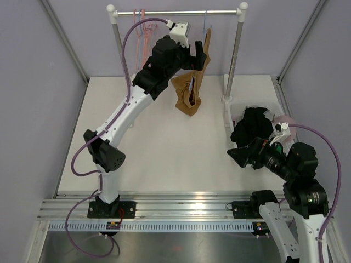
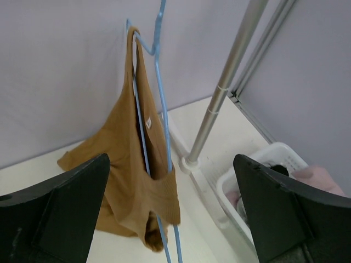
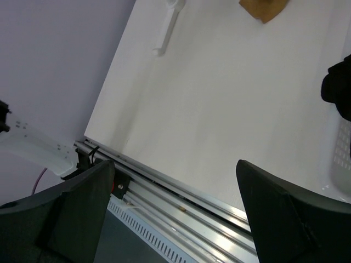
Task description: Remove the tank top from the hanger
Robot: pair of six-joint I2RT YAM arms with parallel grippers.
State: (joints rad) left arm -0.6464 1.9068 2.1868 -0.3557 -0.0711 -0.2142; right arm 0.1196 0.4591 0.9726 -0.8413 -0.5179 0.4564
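A brown tank top (image 1: pixel 188 93) hangs on a blue hanger (image 1: pixel 207 30) from the rail (image 1: pixel 175 12) at the back. In the left wrist view the tank top (image 2: pixel 123 164) sags off the blue hanger (image 2: pixel 158 82), held by one strap at the top, its lower end near the table. My left gripper (image 1: pixel 202 55) is open, raised close beside the hanger's upper part; its fingers (image 2: pixel 60 208) hold nothing. My right gripper (image 1: pixel 240 155) is open and empty, low at the right near the basket.
A white basket (image 1: pixel 233 118) with dark clothes (image 1: pixel 253 127) stands at the right, by the rack's right post (image 1: pixel 235 60). Pink hangers (image 1: pixel 142 33) hang at the rail's left. The table's metal front rail (image 3: pixel 181 197) shows in the right wrist view.
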